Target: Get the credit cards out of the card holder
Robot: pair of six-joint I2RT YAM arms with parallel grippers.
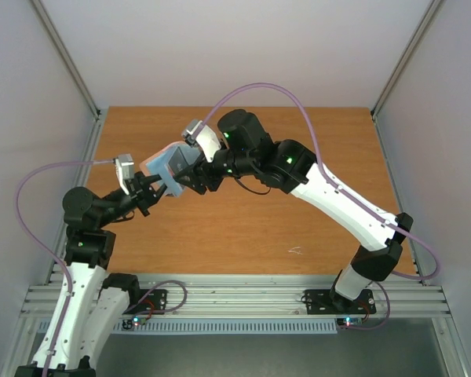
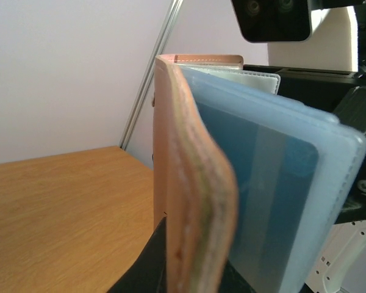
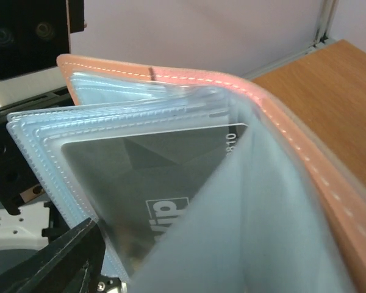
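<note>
The card holder (image 1: 166,166) hangs in the air over the table's left half, held between both arms. My left gripper (image 1: 151,187) is shut on its taupe cover (image 2: 189,183), with a black finger (image 2: 143,268) showing below. Light blue sleeves fan out to the right, and a blue credit card (image 2: 262,171) sits in one. My right gripper (image 1: 187,174) stands open with the fanned sleeves between its jaws. Only its left finger (image 3: 55,262) shows; a blurred sleeve hides the other. A dark grey credit card (image 3: 146,177) with white print lies inside a clear sleeve under the stitched cover (image 3: 280,116).
The wooden table (image 1: 243,228) lies below, bounded by white walls and metal corner posts (image 1: 71,71). Purple cables (image 1: 298,110) loop above both arms. The two wrists stand very close together, each camera housing (image 2: 274,18) filling a corner of the other's view.
</note>
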